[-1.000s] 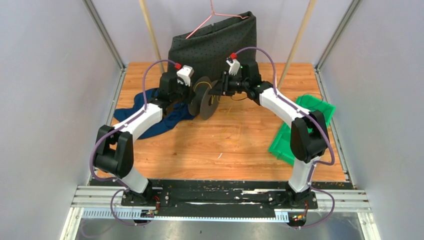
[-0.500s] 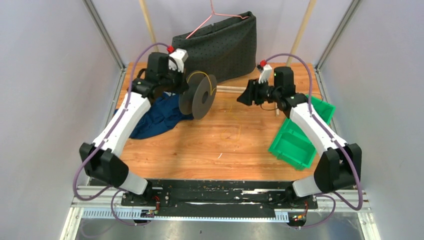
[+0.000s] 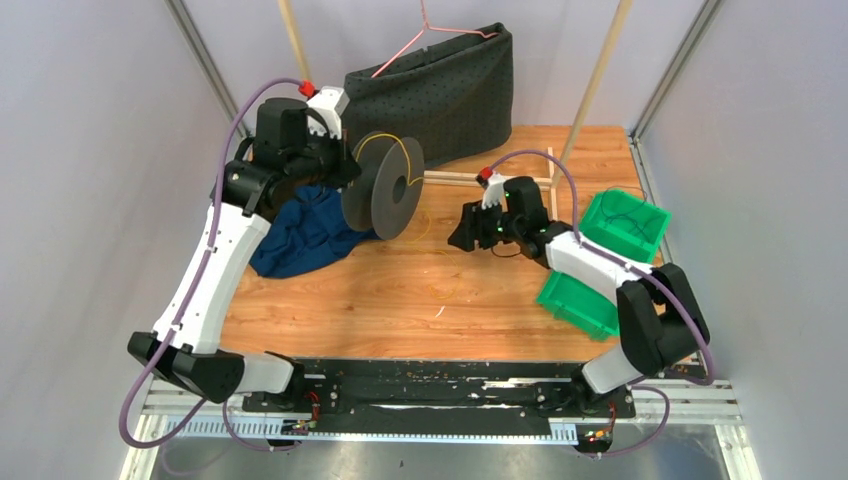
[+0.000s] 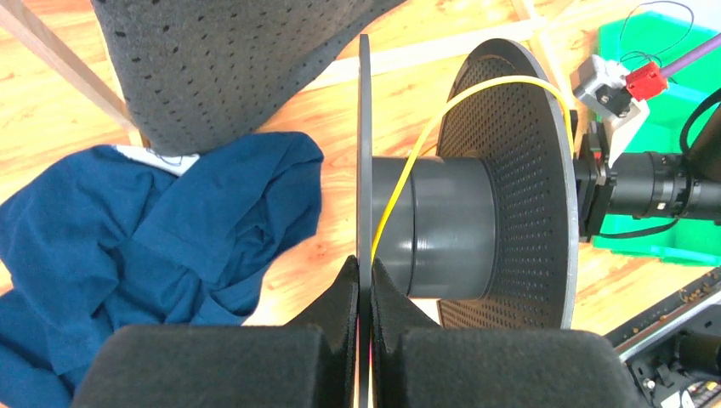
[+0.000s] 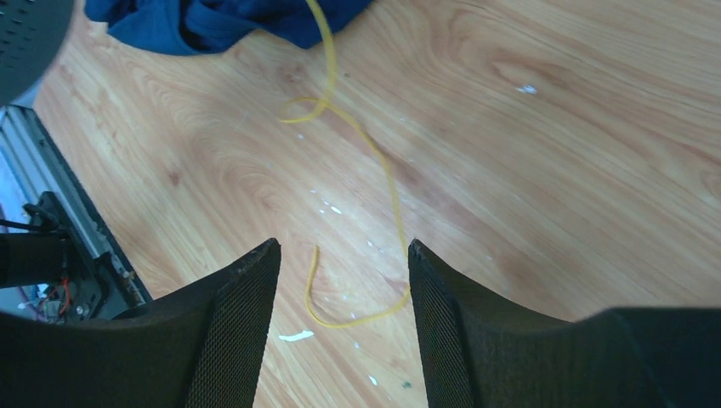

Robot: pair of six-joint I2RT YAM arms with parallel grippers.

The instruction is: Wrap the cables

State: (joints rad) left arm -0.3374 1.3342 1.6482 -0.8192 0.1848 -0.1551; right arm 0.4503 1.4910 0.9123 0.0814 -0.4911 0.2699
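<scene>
Wooden table [image 3: 330,300] carries 1 wire [image 5: 387,183], trailing loose from 1 spool [image 3: 370,195]. My left gripper [image 4: 363,276] pinches the spool's flange; my right gripper [image 5: 343,255] hangs spread wide above the wire.

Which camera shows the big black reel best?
The left wrist view: the reel is large in the middle, both discs and hub clear, the left fingers pinching one disc. The top view shows it small. The right wrist view catches only a dark corner, perhaps its rim.
</scene>
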